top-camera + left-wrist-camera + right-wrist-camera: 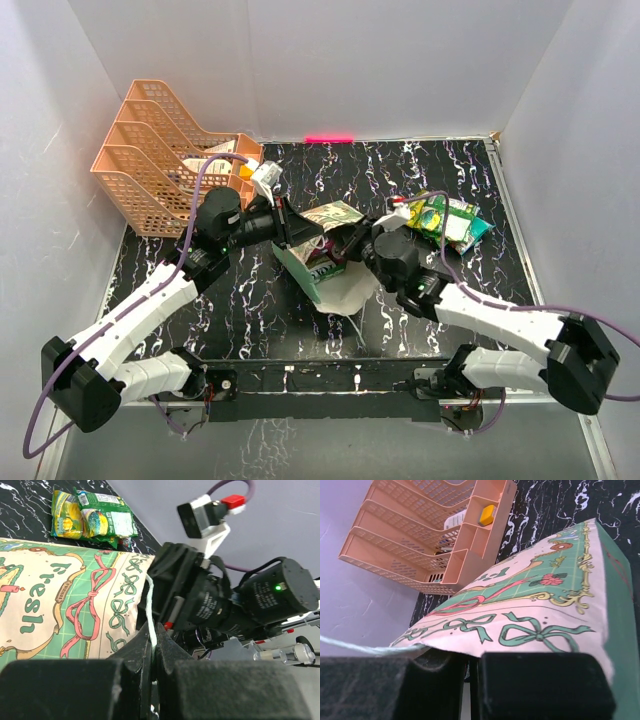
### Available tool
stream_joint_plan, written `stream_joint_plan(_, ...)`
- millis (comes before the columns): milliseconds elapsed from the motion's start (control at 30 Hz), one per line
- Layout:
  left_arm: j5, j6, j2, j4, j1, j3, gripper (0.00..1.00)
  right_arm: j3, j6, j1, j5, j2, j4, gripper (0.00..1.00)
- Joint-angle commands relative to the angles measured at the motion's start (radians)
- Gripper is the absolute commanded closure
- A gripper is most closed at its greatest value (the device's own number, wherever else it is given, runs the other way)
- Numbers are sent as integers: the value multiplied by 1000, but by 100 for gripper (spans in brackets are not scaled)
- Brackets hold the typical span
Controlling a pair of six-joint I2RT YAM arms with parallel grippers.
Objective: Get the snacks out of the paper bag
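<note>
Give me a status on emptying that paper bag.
Done: a few green and yellow packets lie on the table, right of the paper bag. In hand: the left pincer pinches the bag's string handle and the right pincer reaches into its mouth, with the bag on its side. Left: at least one purple packet shows in the mouth; anything deeper is hidden.

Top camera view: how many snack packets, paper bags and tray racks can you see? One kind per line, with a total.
paper bag: 1
peach tray rack: 1
snack packets out on the table: 2 that can be told apart, overlapping
purple packet in the bag's mouth: 1
Total: 5
</note>
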Motion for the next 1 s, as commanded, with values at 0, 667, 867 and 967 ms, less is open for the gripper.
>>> stream_joint_plan(0,-35,20,-31,-5,-3,13,100,-29,23,3,9,-67,-72,93)
stream_joint_plan(667,0,11,-5,18,-3,47,100,-18,369,3,132,103,-309,64)
stream_joint_plan(867,9,8,-3,20,-3,53,100,-54,389,3,117,167,-124,56)
stream_joint_plan(967,10,9,-6,19,-3,55,100,-44,385,2,126,201,-74,49)
